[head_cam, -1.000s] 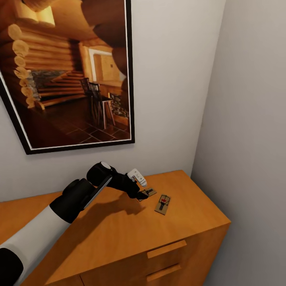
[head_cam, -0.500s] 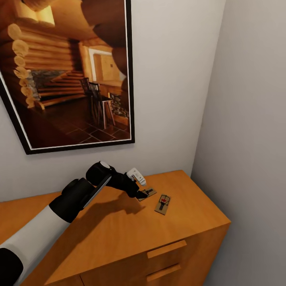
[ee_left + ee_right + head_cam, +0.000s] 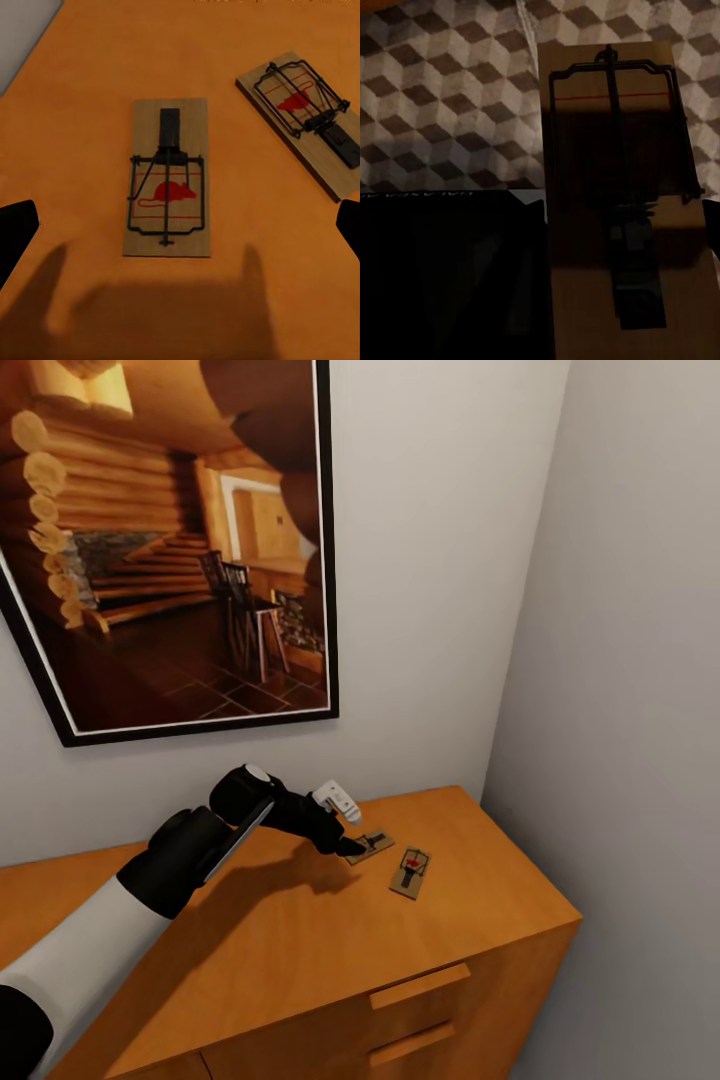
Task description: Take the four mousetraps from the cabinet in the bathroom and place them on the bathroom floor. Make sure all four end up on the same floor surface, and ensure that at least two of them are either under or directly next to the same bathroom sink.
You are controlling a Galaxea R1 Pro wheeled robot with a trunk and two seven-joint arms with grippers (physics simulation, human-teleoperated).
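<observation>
With the left gripper [image 3: 180, 225] spread wide over the nearer of 2 mousetraps [image 3: 168, 177] on the cabinet [image 3: 300, 940], the thin, light, stiff board probably wants pinching across its long edges, while the right gripper [image 3: 619, 217] holds a third trap [image 3: 622, 202] above the bathroom floor [image 3: 442, 97].

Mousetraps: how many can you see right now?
3. Two lie on the cabinet top: one under the open left tool, one just beyond it toward the corner. A third sits between the right tool's fingers, above the bathroom floor. A fourth may be hidden.

orange-brown cabinet [image 3: 300, 950], tan mousetraps [image 3: 168, 178] printed red.
</observation>
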